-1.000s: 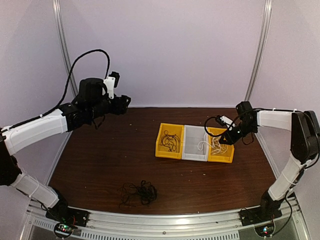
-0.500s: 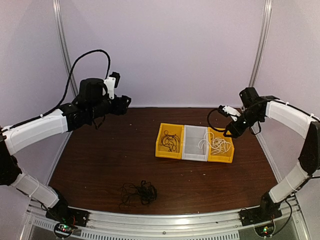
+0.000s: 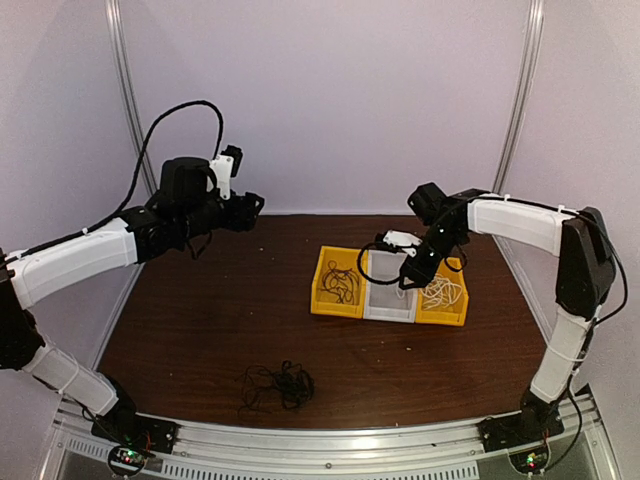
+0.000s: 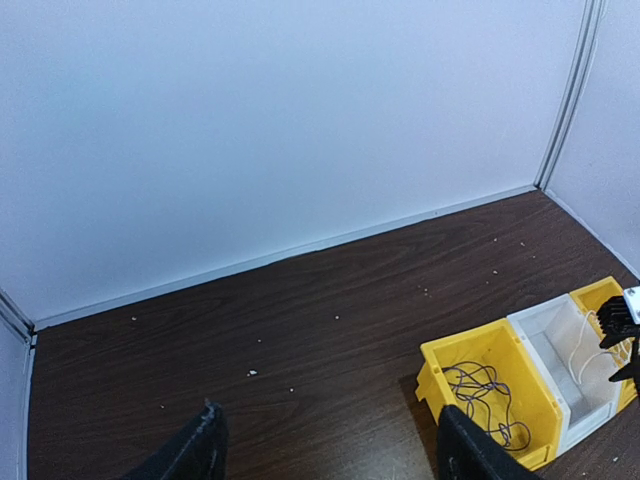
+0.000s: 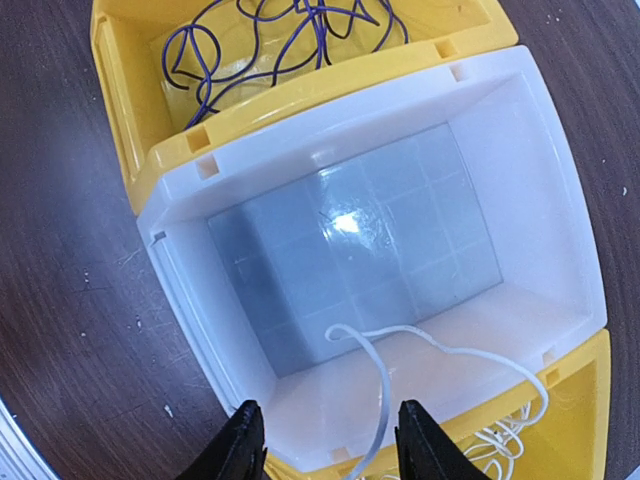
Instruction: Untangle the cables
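A tangle of black cables (image 3: 278, 385) lies on the table near the front. A row of three bins stands right of centre: a yellow bin (image 3: 322, 283) with a purple cable (image 5: 270, 40), a white bin (image 3: 391, 300), and a yellow bin (image 3: 455, 315) with white cables (image 3: 440, 292). My right gripper (image 3: 410, 268) hovers open over the white bin (image 5: 520, 160). One white cable (image 5: 380, 370) spills from the right bin into the white one, passing below my open right gripper (image 5: 330, 440), ungripped. My left gripper (image 3: 250, 208) is open and empty, high at the back left.
In the left wrist view the open left gripper (image 4: 330, 455) looks over bare dark table toward the back wall, with the purple-cable bin (image 4: 470, 345) at lower right. Metal frame posts stand at both back corners (image 3: 520, 100).
My right arm has swung left, from over the right yellow bin to over the white middle bin. The left arm has barely moved. The black tangle is unchanged.
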You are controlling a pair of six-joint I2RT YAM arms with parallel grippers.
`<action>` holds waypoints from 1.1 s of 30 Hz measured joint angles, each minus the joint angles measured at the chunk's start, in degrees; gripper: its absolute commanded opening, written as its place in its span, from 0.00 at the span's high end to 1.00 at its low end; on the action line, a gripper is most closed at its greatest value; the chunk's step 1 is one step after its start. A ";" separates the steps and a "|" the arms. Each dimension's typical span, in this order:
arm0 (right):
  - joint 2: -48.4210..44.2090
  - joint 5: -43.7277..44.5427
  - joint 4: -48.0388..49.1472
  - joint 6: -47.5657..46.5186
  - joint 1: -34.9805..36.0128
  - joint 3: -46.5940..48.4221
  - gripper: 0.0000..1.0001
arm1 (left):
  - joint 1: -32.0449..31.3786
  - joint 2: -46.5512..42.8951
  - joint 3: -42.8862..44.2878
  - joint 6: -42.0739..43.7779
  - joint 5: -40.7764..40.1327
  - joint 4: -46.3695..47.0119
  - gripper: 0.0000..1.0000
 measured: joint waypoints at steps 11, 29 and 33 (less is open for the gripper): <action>2.36 4.72 -0.24 0.33 0.72 1.60 0.60 | 0.00 0.00 0.00 0.00 0.39 0.00 0.27; 2.67 4.87 -0.37 1.29 0.72 1.68 1.00 | 0.00 0.00 0.00 0.00 1.09 0.00 0.27; 2.14 4.76 -0.44 1.31 0.72 1.68 1.00 | 0.00 0.02 0.00 0.00 1.11 0.00 0.27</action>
